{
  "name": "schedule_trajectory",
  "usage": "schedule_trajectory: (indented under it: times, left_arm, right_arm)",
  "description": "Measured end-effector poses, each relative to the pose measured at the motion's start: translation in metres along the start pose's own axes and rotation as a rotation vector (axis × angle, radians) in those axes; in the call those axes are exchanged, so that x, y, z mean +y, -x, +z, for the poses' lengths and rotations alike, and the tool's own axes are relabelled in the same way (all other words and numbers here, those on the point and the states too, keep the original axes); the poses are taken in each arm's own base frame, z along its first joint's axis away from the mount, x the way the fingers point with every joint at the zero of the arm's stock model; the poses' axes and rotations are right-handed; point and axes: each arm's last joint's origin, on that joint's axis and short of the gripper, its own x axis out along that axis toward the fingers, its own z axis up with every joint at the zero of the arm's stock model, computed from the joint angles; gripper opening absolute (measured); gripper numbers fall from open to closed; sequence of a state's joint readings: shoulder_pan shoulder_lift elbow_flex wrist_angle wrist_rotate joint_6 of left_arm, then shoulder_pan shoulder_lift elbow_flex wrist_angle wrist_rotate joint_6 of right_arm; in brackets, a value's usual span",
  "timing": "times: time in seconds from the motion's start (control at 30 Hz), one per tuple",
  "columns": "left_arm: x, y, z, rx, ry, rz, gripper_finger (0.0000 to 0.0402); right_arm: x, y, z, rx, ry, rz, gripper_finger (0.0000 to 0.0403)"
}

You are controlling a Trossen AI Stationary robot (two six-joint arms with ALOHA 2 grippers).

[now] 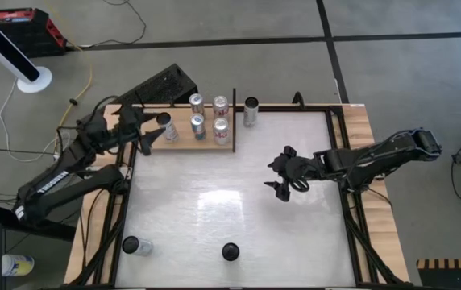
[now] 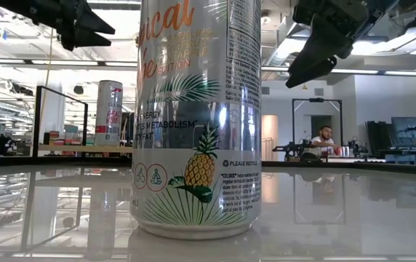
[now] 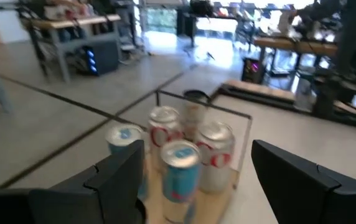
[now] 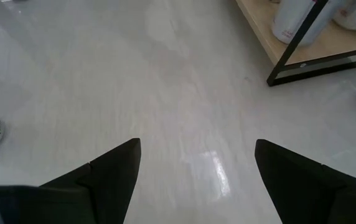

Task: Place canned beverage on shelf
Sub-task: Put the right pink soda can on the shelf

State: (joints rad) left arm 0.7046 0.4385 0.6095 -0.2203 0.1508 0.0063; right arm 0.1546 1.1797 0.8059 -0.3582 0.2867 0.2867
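White and glossy, the desk (image 1: 214, 209) fills the middle of the high view, with grey floor around it. Toward the upper left of that frame the left gripper (image 1: 151, 135) is seen just beside the left end of the shelf (image 1: 184, 137), its fingers spread and holding nothing; in the left wrist view the same fingers (image 3: 112, 180) frame the cans on the board. Five cans (image 1: 197, 125) are counted on the shelf: one dark-topped can (image 1: 165, 122) at its left end, closest to the left gripper, and four silver ones further right. It is judged that this part of the task is done. Just right of the shelf's black upright, one more can (image 1: 251, 110) stands on the desk, not on the board. Along the lower edge of the frame two dark-topped cans are left on the desk, one at lower left (image 1: 132, 245) and one at lower centre (image 1: 230, 251); the latter is probably the tall can filling the low view. Right of centre the right gripper (image 1: 280, 174) hangs over bare desk, fingers spread and empty, well apart from every can. Three cans are therefore judged still to be shelved.
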Motion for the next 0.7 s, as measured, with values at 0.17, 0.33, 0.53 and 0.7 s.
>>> schedule_trajectory:
  times: [0.17, 0.33, 0.53, 0.7]
  left_arm:
    - [-0.007, -0.011, -0.012, 0.149, 0.004, -0.041, 0.0266]
    - [-0.01, -0.027, -0.029, 0.321, -0.021, -0.018, 0.0212]
    - [-0.009, -0.03, -0.035, 0.495, -0.038, 0.025, 0.013]
    - [-0.004, -0.037, -0.042, 0.587, -0.083, 0.159, 0.0048]
  right_arm:
    - [-0.004, -0.001, 0.001, -0.002, -0.012, -0.013, 0.0338]
    - [-0.006, -0.002, 0.002, -0.002, -0.019, -0.021, 0.0338]
    - [-0.006, -0.002, 0.002, -0.001, -0.017, -0.021, 0.0338]
    - [-0.007, -0.002, 0.002, -0.001, 0.021, -0.024, 0.0338]
